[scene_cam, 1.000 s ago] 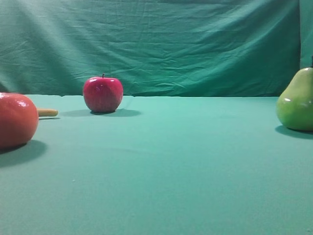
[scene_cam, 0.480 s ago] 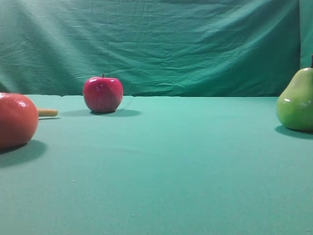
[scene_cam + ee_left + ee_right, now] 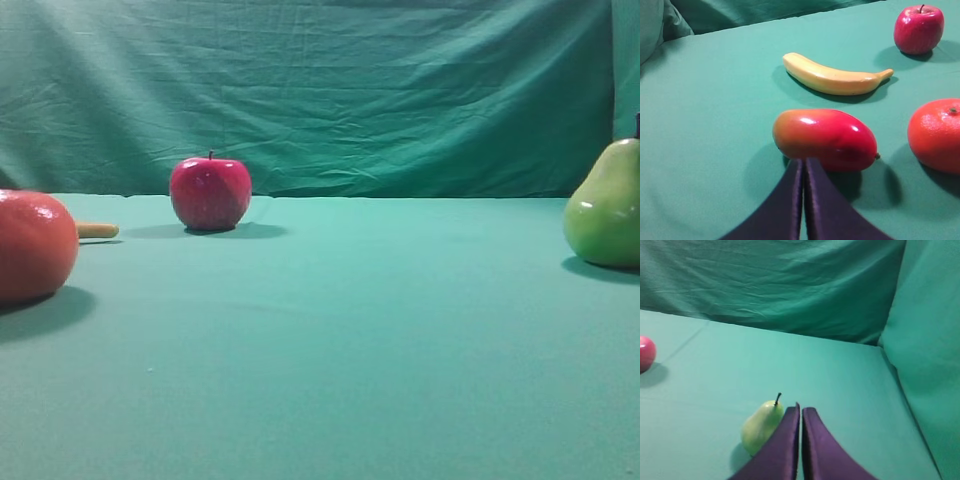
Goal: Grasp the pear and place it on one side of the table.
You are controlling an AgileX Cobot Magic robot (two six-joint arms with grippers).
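Facing: the right gripper [image 3: 800, 412] looks down over the table [image 3: 840, 390], fingers pressed together, nothing between them.
Nearest item: the pear [image 3: 762, 426] lies just beyond and to the left of the closed tips in the right wrist view, partly hidden behind the left finger.
Pear attitude: tipped over, long axis slanting, stem [image 3: 777, 399] end to the upper right.
Pear location: far right of the table in the high view, pear [image 3: 604, 205] cut by the frame edge.
Nearer arm: right, by judgement; the pear lies on its side of the table.
Right arm pose: raised above and behind the fruit, tilted down and forward; not touching it.
Left gripper [image 3: 804, 167]: fingers shut together, empty, tips poised over a red-orange mango [image 3: 825, 139].
Left surroundings: banana [image 3: 835, 80] beyond the mango, orange fruit [image 3: 936, 135] to the right, apple [image 3: 918, 28] farthest.
Step in hand: approach not yet made; jaws would need to spread before descending left of present aim.
Far ground: wrinkled backdrop [image 3: 320, 90] behind the table.
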